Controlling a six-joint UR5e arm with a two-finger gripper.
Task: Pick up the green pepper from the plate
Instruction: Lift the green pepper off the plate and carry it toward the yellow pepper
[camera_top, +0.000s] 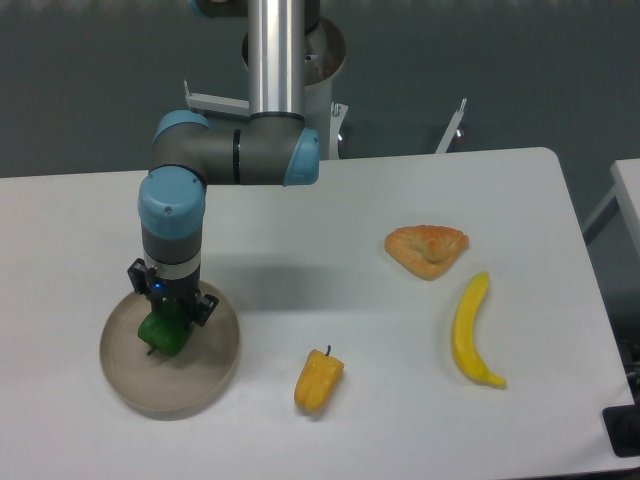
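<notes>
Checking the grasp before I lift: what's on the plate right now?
Only the green pepper lies on the plate, left of centre. The gripper stands directly over it, with its fingers closed on the pepper's sides.

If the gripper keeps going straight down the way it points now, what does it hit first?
The green pepper. The gripper points straight down right over it, on the plate, and already grips it. Below the pepper it would meet the plate.
</notes>
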